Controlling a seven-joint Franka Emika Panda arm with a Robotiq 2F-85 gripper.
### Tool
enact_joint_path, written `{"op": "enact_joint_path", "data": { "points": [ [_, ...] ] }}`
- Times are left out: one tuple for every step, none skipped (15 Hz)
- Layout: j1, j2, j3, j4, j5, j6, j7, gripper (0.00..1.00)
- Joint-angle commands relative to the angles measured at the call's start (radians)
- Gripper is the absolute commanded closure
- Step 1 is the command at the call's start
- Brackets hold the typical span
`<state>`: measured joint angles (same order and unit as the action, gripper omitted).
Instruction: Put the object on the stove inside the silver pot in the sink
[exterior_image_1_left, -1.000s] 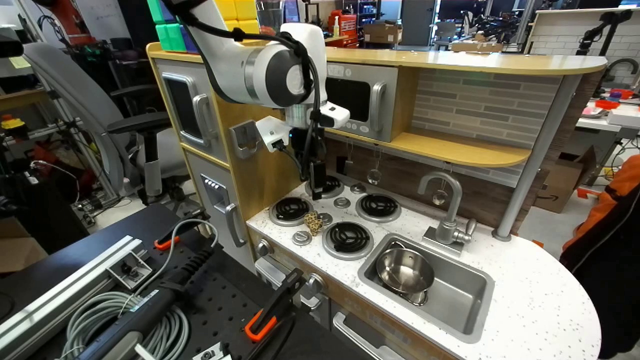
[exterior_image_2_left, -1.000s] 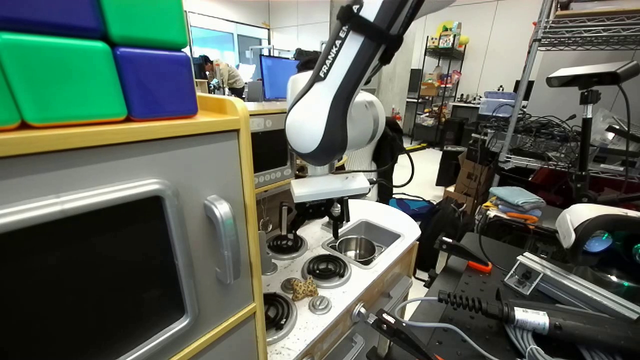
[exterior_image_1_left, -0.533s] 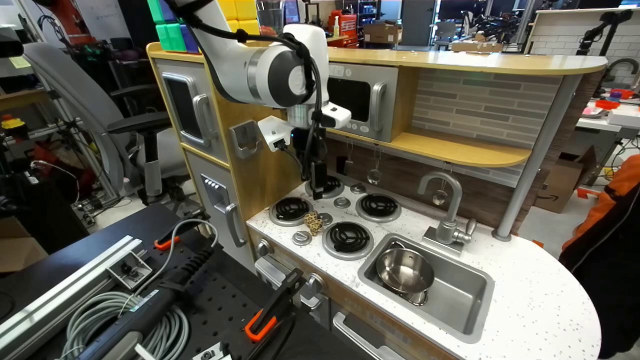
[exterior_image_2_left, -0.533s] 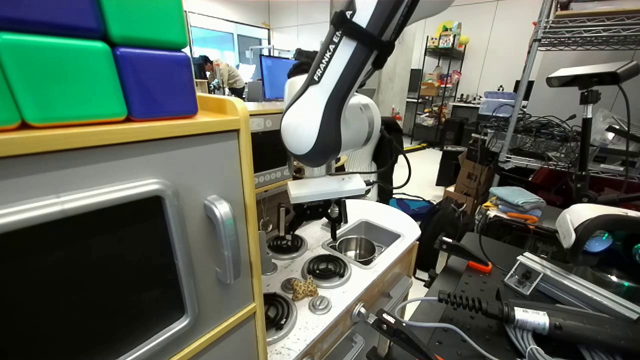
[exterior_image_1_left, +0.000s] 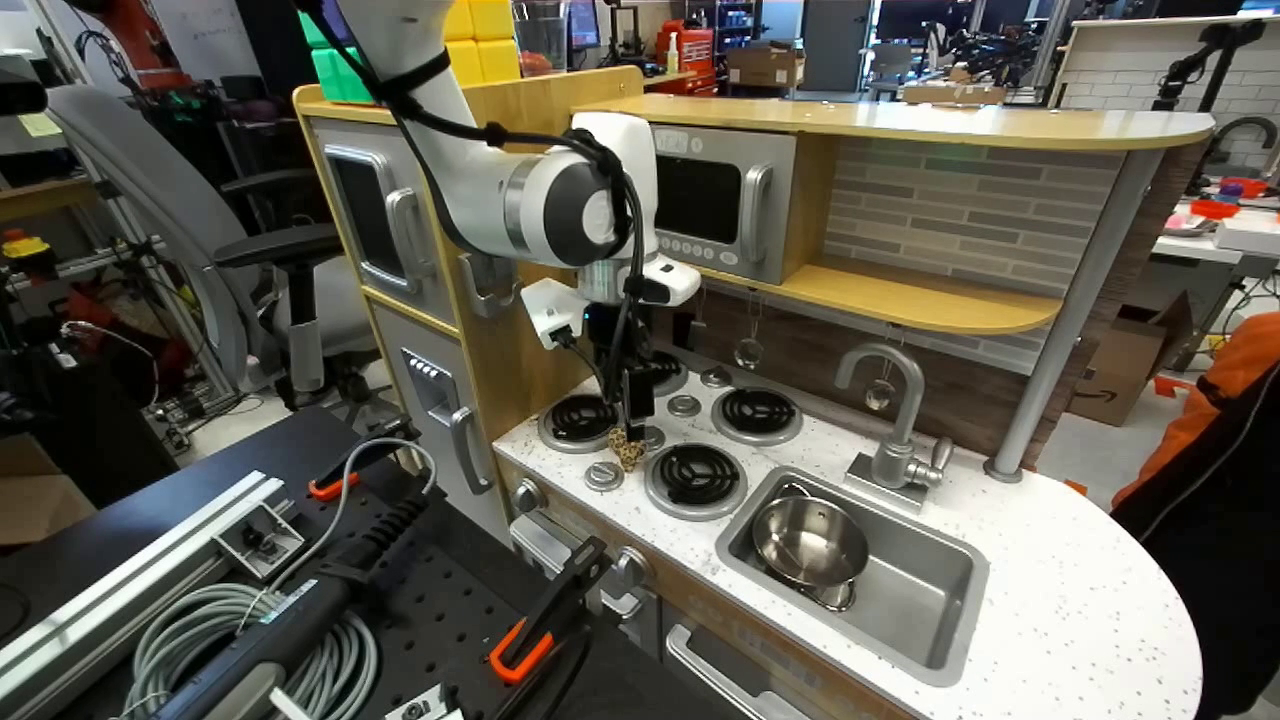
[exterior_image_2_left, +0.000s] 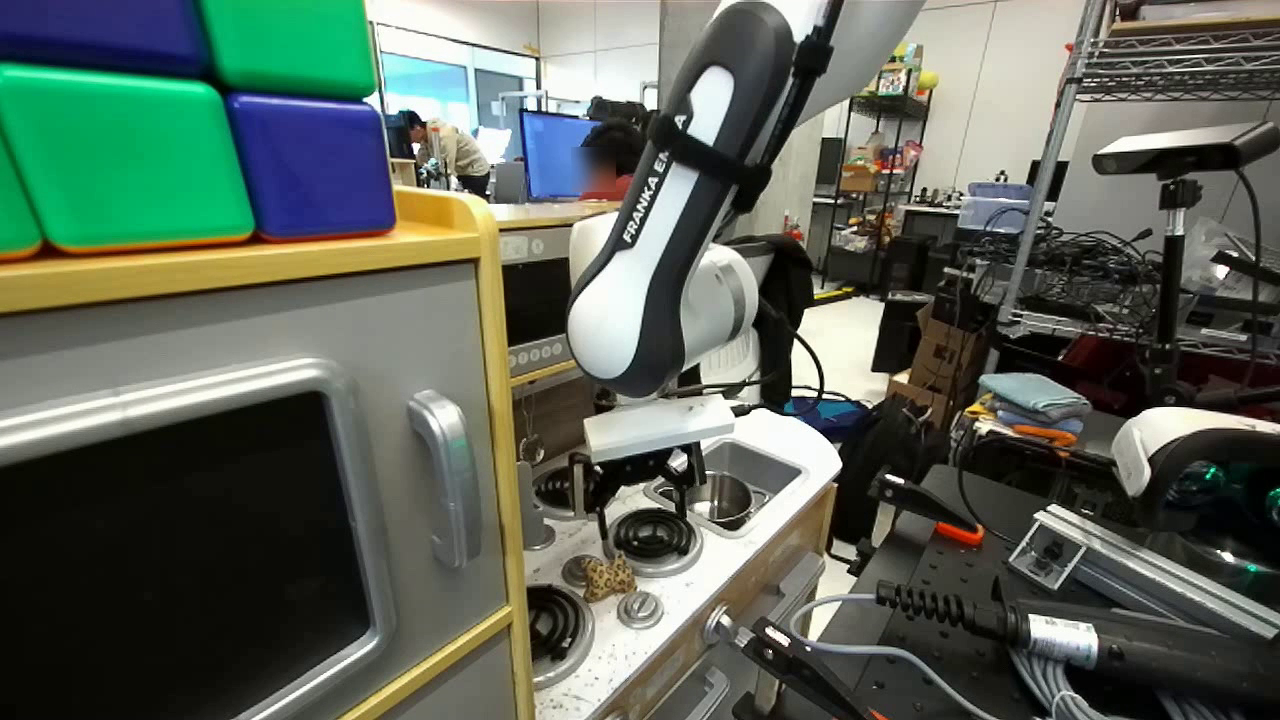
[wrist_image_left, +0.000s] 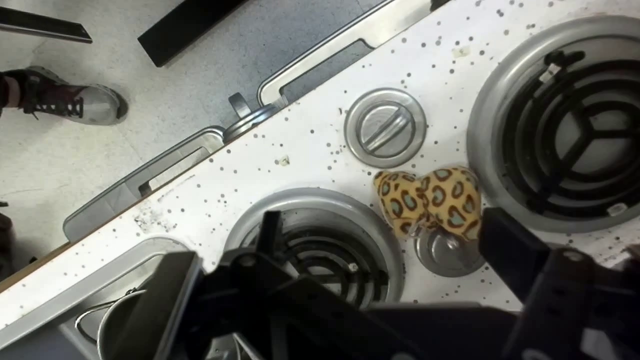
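Observation:
A small leopard-print, bow-shaped object lies on the white stove top between burners, partly over a knob; it shows in an exterior view and in the wrist view. My gripper is open and empty, just above the stove. In the wrist view the right finger of the gripper appears beside the object's right edge, the left finger over a burner; contact cannot be told. The silver pot stands in the grey sink; in the wrist view the pot is partly hidden by the gripper.
A curved faucet stands behind the sink. A wooden cabinet side rises at the stove's end, and a toy microwave and shelf hang above. A black table with cables and clamps stands in front.
My gripper has moved down toward the leopard-print object, mostly in the last half second, and stays open. The object and the silver pot have not moved.

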<state>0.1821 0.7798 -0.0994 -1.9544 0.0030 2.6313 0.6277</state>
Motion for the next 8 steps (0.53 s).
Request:
{"op": "enact_joint_path", "data": {
  "points": [
    [0.049,0.101,-0.041,0.087,0.012,0.06,0.036,0.0],
    [0.045,0.127,-0.032,0.109,0.024,0.089,0.031,0.0],
    [0.052,0.148,-0.035,0.127,0.027,0.109,0.034,0.0],
    [0.053,0.167,-0.032,0.143,0.031,0.126,0.031,0.0],
    [0.061,0.188,-0.035,0.161,0.034,0.141,0.032,0.0],
    [0.066,0.204,-0.037,0.174,0.037,0.15,0.032,0.0],
    [0.067,0.219,-0.035,0.189,0.042,0.157,0.029,0.0],
    [0.068,0.232,-0.033,0.202,0.048,0.154,0.029,0.0]
  ]
}}
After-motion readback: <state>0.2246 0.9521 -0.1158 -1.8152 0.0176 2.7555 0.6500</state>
